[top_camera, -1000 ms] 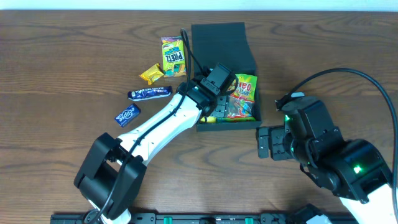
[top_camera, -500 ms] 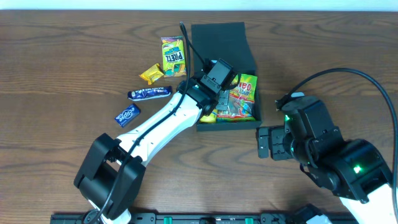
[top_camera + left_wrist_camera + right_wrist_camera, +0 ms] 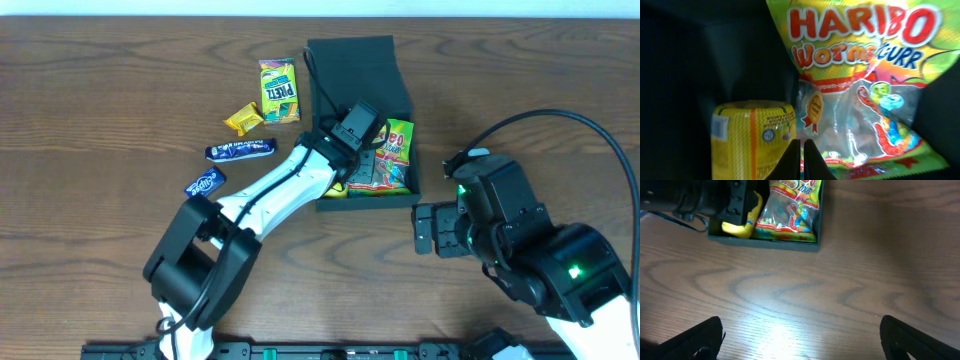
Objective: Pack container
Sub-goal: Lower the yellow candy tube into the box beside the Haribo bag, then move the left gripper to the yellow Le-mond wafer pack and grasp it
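The container (image 3: 350, 62) is a black shallow box with its flap lid open at the back; its front wall (image 3: 765, 239) shows in the right wrist view. Inside lie a Haribo worms bag (image 3: 393, 156) (image 3: 860, 75) (image 3: 792, 202) and a yellow packet (image 3: 752, 135) (image 3: 739, 228). My left gripper (image 3: 362, 158) (image 3: 802, 149) hangs inside the box just above both, over the seam between them. Its fingers are shut with nothing between them. My right gripper (image 3: 422, 229) (image 3: 802, 340) stands wide open and empty over bare table, in front of the box's right corner.
Left of the box on the wooden table lie a yellow-green packet (image 3: 279, 90), a gold wrapped candy (image 3: 243, 120), a dark blue bar (image 3: 240, 150) and a small blue packet (image 3: 204, 183). A black cable runs over the left arm above the box.
My left gripper has closed from open to shut and moved slightly right, further over the box. The yellow packet and Haribo bag lie in the box. The right arm has not moved.
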`<state>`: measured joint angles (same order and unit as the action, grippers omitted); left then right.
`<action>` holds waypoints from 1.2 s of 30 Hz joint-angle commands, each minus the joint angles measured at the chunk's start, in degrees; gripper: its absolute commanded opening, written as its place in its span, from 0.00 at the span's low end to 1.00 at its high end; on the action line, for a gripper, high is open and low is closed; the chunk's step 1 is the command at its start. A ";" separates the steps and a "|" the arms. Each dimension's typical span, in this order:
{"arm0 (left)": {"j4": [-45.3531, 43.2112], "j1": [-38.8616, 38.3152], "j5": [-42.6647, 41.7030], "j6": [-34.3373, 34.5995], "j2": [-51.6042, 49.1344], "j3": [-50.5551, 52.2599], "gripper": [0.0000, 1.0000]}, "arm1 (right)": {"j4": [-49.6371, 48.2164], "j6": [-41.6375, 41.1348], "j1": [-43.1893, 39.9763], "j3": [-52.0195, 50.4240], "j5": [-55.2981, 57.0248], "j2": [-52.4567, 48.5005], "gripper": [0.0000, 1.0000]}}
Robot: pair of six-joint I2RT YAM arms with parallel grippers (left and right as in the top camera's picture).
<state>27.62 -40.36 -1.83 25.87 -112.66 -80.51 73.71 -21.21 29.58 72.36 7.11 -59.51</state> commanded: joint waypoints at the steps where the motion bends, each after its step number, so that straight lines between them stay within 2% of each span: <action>1: -0.46 -0.11 0.46 -0.13 -1.97 -1.20 0.06 | 0.02 0.70 -0.37 0.33 0.37 0.24 0.99; 8: 1.07 -0.09 4.79 3.76 -2.08 -1.20 0.06 | 0.00 0.70 -0.37 0.33 0.37 0.24 0.99; 15: 1.03 -0.11 4.76 3.65 -1.38 -1.42 0.06 | 0.02 0.70 -0.37 0.33 0.37 0.24 0.99; 20: 1.55 -0.07 5.29 -0.17 4.09 -4.52 0.06 | 0.02 0.70 -0.37 0.33 0.37 0.24 0.99; 22: 2.03 -0.07 7.80 -0.15 7.04 -5.40 0.06 | 0.02 0.70 -0.37 0.33 0.37 0.24 0.99; 30: 3.56 1.44 28.76 -0.22 14.21 -5.53 0.06 | 0.02 0.70 -0.37 0.33 0.37 0.24 0.99; 36: 7.32 10.71 26.67 -0.96 14.16 -5.49 0.06 | 0.02 0.70 -0.37 0.33 0.37 0.24 0.99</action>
<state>34.28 -33.50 23.18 25.63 -98.13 -85.73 73.71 -21.21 29.58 72.36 7.11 -59.51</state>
